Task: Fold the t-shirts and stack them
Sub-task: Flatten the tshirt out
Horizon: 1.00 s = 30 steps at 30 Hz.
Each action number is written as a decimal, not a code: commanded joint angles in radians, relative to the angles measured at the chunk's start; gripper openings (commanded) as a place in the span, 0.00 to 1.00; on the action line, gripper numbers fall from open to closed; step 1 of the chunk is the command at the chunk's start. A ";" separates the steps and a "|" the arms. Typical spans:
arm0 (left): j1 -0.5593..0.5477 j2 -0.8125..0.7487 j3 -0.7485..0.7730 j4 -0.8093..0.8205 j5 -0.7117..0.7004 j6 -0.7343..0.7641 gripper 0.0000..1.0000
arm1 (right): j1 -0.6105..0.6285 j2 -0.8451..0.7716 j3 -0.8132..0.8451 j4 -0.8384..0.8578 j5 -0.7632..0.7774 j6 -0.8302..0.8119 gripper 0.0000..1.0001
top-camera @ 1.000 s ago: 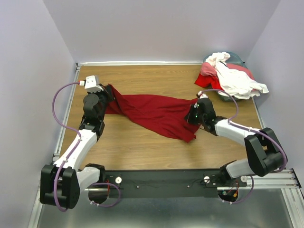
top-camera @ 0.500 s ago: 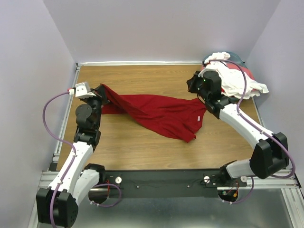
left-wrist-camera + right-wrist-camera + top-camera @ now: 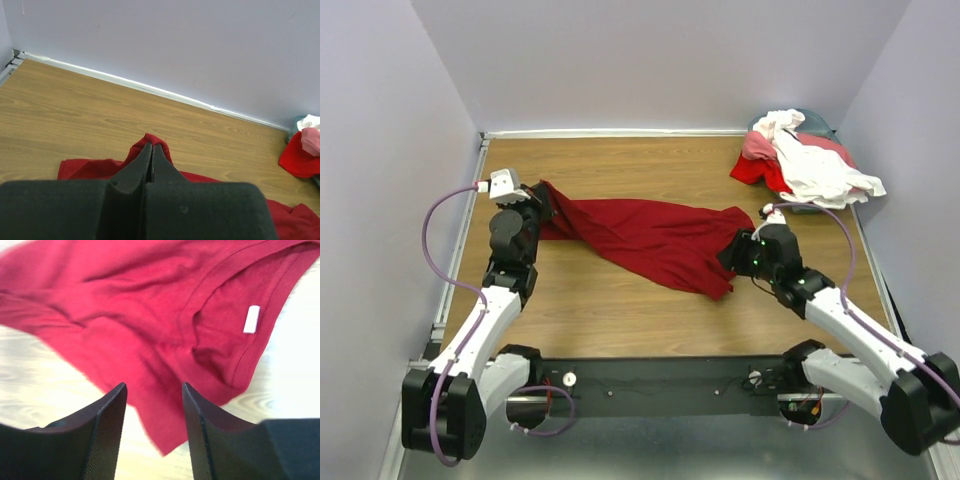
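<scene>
The left claw (image 3: 151, 148) is pinched tight on one end of the crimson t-shirt (image 3: 645, 235), probably anchoring it so the rumpled cloth can be stretched across the desk (image 3: 620, 310); the right claw (image 3: 152, 390) hangs spread and empty over the collar end, likely to grab there

No readable text or labels anywhere.

Soft, even overhead light; right wrist view blurry, its table (image 3: 300, 365) glare-white.
</scene>
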 commanded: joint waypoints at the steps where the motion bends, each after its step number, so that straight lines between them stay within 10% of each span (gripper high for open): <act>1: 0.000 0.014 0.007 0.047 0.023 -0.007 0.00 | 0.005 -0.125 -0.036 -0.079 -0.074 0.074 0.57; 21: 0.000 0.048 0.020 0.052 0.044 -0.007 0.00 | 0.005 0.073 -0.138 0.014 -0.095 0.092 0.68; 24: 0.000 0.048 0.020 0.053 0.047 -0.007 0.00 | 0.004 0.097 -0.140 0.053 -0.123 0.099 0.58; 30: 0.000 0.039 0.018 0.052 0.046 -0.006 0.00 | 0.004 0.102 -0.120 0.059 -0.138 0.091 0.09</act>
